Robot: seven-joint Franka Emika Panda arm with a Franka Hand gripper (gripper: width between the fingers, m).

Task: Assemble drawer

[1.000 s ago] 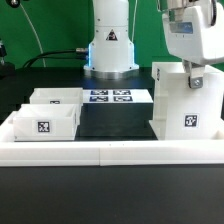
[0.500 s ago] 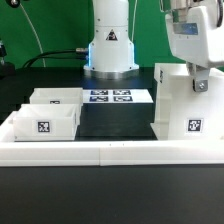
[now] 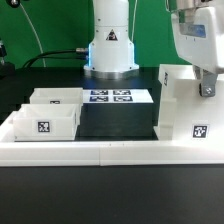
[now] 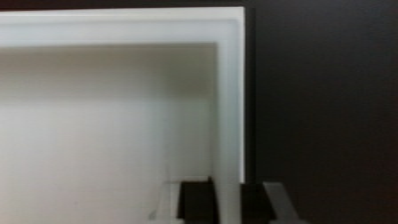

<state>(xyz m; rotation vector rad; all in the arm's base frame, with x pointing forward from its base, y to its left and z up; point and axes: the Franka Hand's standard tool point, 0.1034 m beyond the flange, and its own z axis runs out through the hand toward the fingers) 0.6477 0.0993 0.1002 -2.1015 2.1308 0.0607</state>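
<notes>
White case [image 3: 182, 108], jaws pinching its wall, two trays [image 3: 45, 122] close together, border wall [image 3: 100, 152] beside

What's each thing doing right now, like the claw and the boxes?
gripper: shut on the case's wall.
case: upright, held at its top.
front tray: resting free, outside the case.
back tray: resting free, outside the case.
marker board: lying flat.
</notes>
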